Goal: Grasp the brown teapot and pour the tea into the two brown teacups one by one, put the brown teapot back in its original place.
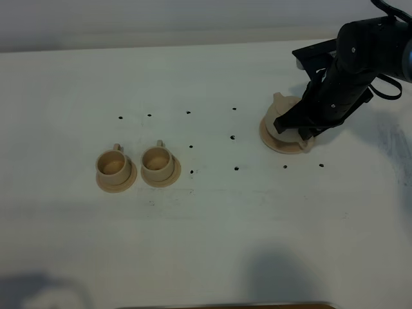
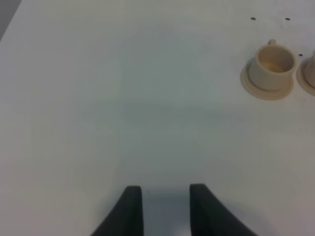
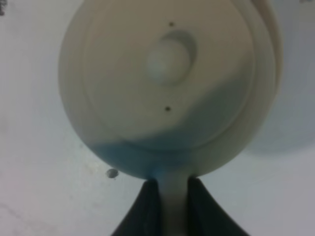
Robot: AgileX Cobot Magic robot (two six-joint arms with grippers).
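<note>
The right fingers point(image 3: 147, 211) are closed narrowly on the loop handle point(image 3: 172, 209) of the brown teapot point(image 3: 172, 83), one on each side of it and touching it. The left fingers point(image 2: 130, 211) are drawn close together with only a slim strip of bare surface between them, and they grip nothing.

The white table point(image 1: 206, 244) lies beneath both pairs of fingers. In the high view the dark right arm point(image 1: 360, 58) leans down over the teapot point(image 1: 283, 103), and the right fingers point(image 1: 283, 122) cover much of its body. The short spout shows just beyond them.

The teapot sits directly in front of the right fingers, on the original place point(image 1: 277, 143), the wide tan disc whose rim shows just below them. Its round lid knob point(image 3: 169, 60) is a little farther out from the fingertips.

The two brown teacups point(image 1: 114, 164) point(image 1: 156, 159) stand upright, each on its own small saucer point(image 1: 116, 182). They are just beside each other and well apart from the right fingers, toward the left arm's side. One teacup point(image 2: 272, 69) stands ahead of the left fingers and well apart from them.

Small black dots point(image 1: 235, 168) mark the table between the cups and the right fingers.
</note>
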